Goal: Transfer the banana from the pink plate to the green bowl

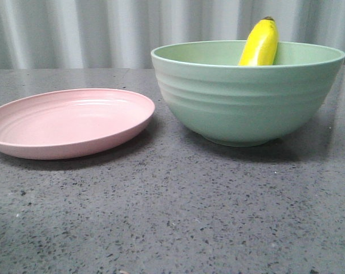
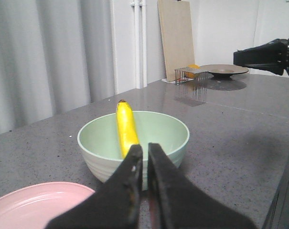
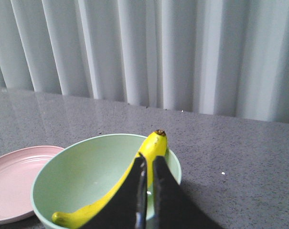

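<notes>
The yellow banana [image 1: 259,44] stands slanted inside the mint-green bowl [image 1: 246,103], its dark tip leaning on the far rim and sticking up above it. The pink plate [image 1: 64,123] lies bare to the left of the bowl, almost touching it. Neither gripper shows in the front view. In the left wrist view my left gripper [image 2: 145,148] is shut and empty, held back from the bowl [image 2: 99,164], with the banana [image 2: 126,129] beyond and the plate [image 2: 34,205] beside it. In the right wrist view my right gripper [image 3: 148,160] is shut and empty, above the bowl [image 3: 87,176] and banana [image 3: 156,143], apart from them; the plate [image 3: 10,181] lies beside it.
A pleated grey curtain hangs behind the table. In the left wrist view a small wire rack [image 2: 189,74], a dark round dish [image 2: 224,71] and a leaning wooden board [image 2: 176,38] are at the far end. A black arm part [image 2: 268,55] hangs there. The table edge [image 2: 283,191] is near.
</notes>
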`<action>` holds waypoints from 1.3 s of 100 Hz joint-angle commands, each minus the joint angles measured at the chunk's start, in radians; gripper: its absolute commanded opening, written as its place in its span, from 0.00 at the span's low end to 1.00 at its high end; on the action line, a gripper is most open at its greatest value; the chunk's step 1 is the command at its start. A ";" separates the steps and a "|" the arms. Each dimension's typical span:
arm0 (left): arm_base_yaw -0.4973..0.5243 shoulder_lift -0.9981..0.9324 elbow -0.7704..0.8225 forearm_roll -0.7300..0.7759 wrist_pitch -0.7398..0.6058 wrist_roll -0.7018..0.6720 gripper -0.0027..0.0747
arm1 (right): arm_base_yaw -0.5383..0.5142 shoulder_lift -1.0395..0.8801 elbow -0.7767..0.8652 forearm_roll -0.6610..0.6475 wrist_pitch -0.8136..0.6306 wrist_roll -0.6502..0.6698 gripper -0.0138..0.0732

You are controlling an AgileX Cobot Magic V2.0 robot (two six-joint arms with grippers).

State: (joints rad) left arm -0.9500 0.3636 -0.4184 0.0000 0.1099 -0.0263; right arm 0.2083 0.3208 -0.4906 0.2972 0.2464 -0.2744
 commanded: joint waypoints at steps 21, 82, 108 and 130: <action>0.003 -0.076 0.125 0.000 -0.149 -0.007 0.01 | -0.002 -0.260 0.143 -0.095 -0.098 -0.010 0.09; 0.003 -0.082 0.138 0.000 -0.148 -0.007 0.01 | -0.002 -0.333 0.175 -0.097 -0.082 -0.010 0.09; 0.003 -0.082 0.140 0.000 -0.150 -0.007 0.01 | -0.002 -0.333 0.175 -0.097 -0.082 -0.010 0.09; 0.103 -0.089 0.194 0.095 -0.187 -0.007 0.01 | -0.002 -0.333 0.175 -0.097 -0.080 -0.010 0.09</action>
State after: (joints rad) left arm -0.9018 0.2735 -0.2175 0.0476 0.0345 -0.0263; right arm 0.2083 -0.0101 -0.2886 0.2075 0.2375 -0.2754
